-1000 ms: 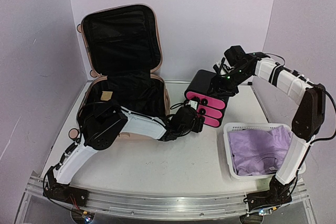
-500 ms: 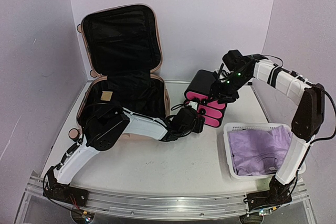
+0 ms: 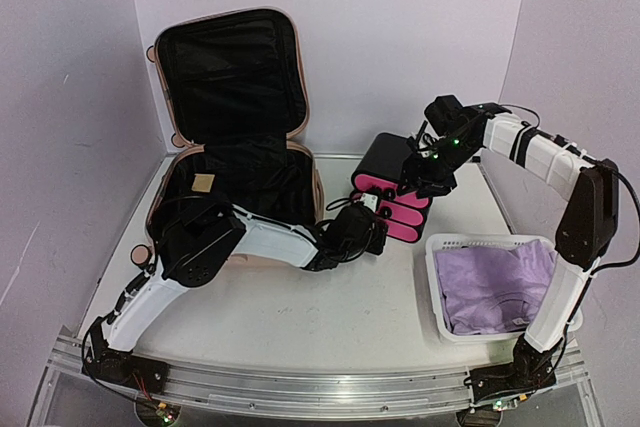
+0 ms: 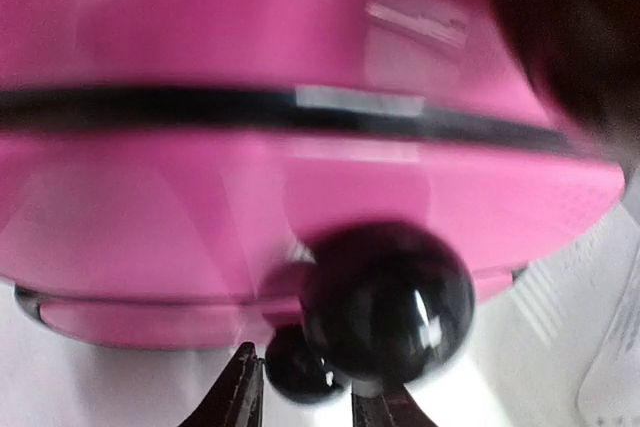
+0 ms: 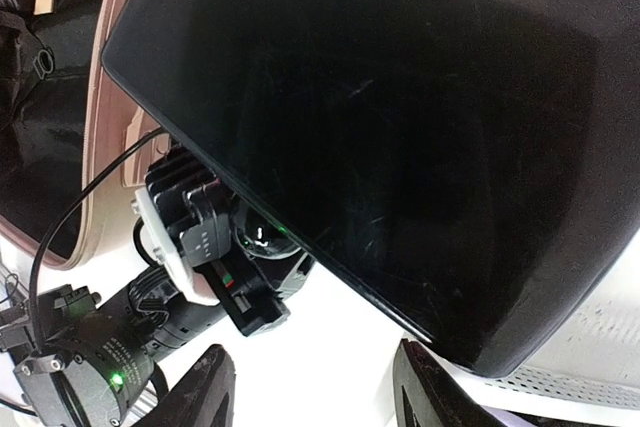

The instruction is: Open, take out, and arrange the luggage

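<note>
The luggage (image 3: 230, 72) lies open at the left, its pale pink lid upright against the back wall and its black lining showing; its rim (image 5: 95, 147) appears in the right wrist view. A black-and-pink drawer box (image 3: 385, 162) stands to its right. My left gripper (image 3: 372, 225) is at the box's pink drawer fronts (image 4: 250, 197). Its jaws (image 4: 305, 392) are shut on the small lower black knob (image 4: 298, 367), with a larger knob (image 4: 388, 307) just above. My right gripper (image 3: 425, 179) is open over the box's black top (image 5: 400, 97), with nothing between its fingers (image 5: 205, 387).
A white perforated basket (image 3: 437, 247) holding purple cloth (image 3: 495, 282) stands at the near right, by the right arm's base. The left arm's wrist (image 5: 190, 237) lies close below the drawer box. Walls close off the back and both sides.
My left gripper's jaws have narrowed around the small drawer knob. My right gripper came down slightly onto the top of the drawer box, then held still.
</note>
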`<state>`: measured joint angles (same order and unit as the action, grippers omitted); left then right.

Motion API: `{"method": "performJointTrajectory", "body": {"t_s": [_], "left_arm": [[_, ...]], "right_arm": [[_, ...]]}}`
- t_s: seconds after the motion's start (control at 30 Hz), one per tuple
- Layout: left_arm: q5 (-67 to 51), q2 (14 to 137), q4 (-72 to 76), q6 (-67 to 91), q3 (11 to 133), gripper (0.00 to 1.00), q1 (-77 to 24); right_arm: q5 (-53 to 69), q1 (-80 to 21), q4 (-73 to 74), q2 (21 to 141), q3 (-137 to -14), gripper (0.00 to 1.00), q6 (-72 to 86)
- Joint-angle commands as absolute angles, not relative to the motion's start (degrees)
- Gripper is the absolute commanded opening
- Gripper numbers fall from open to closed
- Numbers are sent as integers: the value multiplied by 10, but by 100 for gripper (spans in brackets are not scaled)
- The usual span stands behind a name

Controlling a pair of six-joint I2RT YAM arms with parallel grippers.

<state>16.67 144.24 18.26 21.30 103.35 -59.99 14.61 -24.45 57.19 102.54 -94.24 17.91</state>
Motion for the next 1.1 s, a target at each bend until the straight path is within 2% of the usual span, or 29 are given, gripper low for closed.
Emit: {"method": "performJointTrajectory", "body": {"t_s": [0.0,0.23,0.27,0.37,0.4,0.53,0.8,1.07], "left_arm": [[165,1380,179,197,988,30,-598],[155,1322,179,197,896,30,-608],[151,1320,179,193,894,35,-608],[152,1328,179,186,906,61,-608],[153,1334,179,188,914,66,-606],[156,1361,178,205,948,74,-604],[151,1410,172,233,1016,75,-590],[136,1442,163,253,1053,66,-588]], "right_arm": [[135,-244,558,1017,-946,55,185],[134,-243,552,1020,-947,56,187],[134,-244,550,1020,-947,56,187],[134,-243,549,1019,-946,56,187],[134,-243,550,1019,-946,55,187],[132,-244,550,1014,-943,56,188],[136,-243,550,1010,-941,56,192],[139,-244,549,1009,-942,56,193]]}}
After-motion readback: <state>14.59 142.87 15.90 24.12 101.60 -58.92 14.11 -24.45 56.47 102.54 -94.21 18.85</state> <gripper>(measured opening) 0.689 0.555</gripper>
